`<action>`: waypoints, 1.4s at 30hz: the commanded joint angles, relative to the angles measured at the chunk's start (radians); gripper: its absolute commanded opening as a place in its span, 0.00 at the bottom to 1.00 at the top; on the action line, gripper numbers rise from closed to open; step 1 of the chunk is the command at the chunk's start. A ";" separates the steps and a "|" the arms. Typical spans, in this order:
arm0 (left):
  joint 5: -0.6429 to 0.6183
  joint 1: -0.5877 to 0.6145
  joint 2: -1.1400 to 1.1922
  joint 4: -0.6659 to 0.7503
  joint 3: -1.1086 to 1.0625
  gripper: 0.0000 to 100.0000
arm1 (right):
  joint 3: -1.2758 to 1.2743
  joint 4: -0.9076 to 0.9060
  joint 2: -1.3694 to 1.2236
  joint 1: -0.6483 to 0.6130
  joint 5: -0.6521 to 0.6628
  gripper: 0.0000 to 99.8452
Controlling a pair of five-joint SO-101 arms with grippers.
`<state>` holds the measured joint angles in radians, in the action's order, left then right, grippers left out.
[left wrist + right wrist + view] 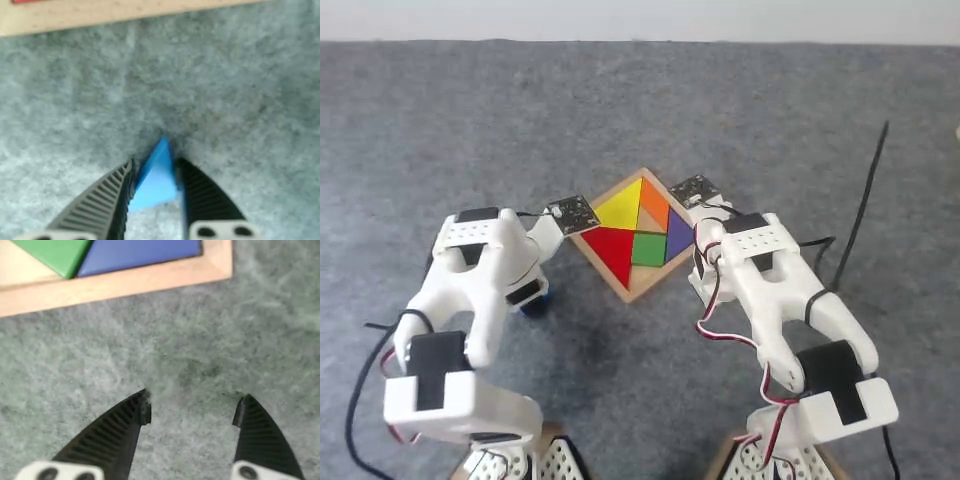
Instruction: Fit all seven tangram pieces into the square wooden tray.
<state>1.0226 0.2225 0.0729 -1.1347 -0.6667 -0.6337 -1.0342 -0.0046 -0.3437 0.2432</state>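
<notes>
One light-blue triangle (155,182) is pinched on the grey carpet (770,130), outside the wooden tray (628,295).
The left gripper (154,162) clamps the triangle between its fingers near one tray edge. The right gripper (194,402) hangs spread wide over carpet just beside the opposite edge. Yellow piece (620,208), orange piece (656,205), red piece (608,248), green piece (50,252) and dark blue piece (140,250) lie inside the tray.

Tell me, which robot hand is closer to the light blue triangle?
Left. The left gripper pinches the light blue triangle; the right gripper hangs open over the carpet, across the wooden tray from it.
</notes>
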 commanded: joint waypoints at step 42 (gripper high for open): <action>-0.031 0.103 0.037 -0.043 0.065 0.01 | 0.005 0.008 0.050 0.010 0.012 0.27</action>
<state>1.0027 0.3560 0.1097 -1.1884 -0.6252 -0.6337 -1.0342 -0.0046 -0.3437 0.2432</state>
